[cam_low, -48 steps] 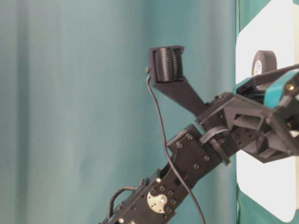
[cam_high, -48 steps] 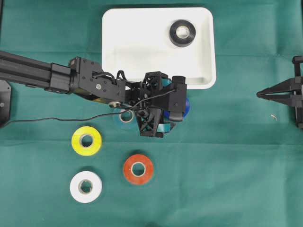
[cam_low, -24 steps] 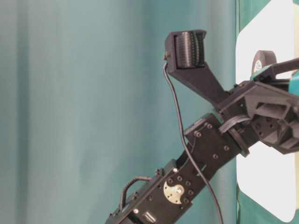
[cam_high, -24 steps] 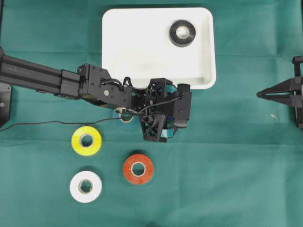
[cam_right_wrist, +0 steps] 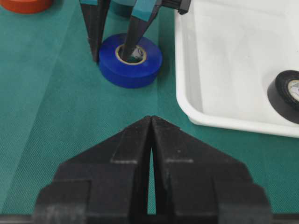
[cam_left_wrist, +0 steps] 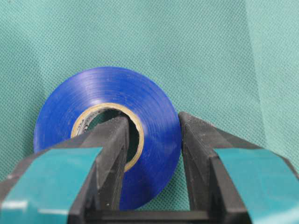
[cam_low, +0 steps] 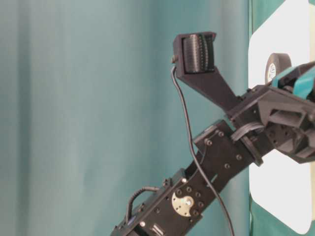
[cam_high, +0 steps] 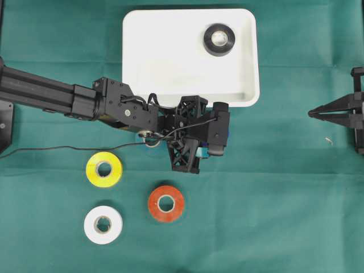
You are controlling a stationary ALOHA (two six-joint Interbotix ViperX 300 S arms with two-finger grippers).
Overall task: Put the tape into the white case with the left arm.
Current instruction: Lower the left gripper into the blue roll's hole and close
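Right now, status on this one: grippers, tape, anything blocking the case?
Left gripper shut on blue tape, one finger through core. Right gripper shut, idle. Tape on cloth. White case holds black roll; path clear.

Between the blue tape roll (cam_right_wrist: 130,60) and the white case (cam_high: 170,57) runs only a narrow strip of bare green surface (cam_high: 284,216), and the case's raised rim stands along it. Inside the case, a black tape roll (cam_high: 219,39) takes the far right corner; the rest of its floor lies open. On the near side, the yellow roll (cam_high: 103,169), orange roll (cam_high: 166,203) and white roll (cam_high: 103,224) crowd the left. The right gripper (cam_high: 311,114) sits well off to the right, leaving wide free surface between.
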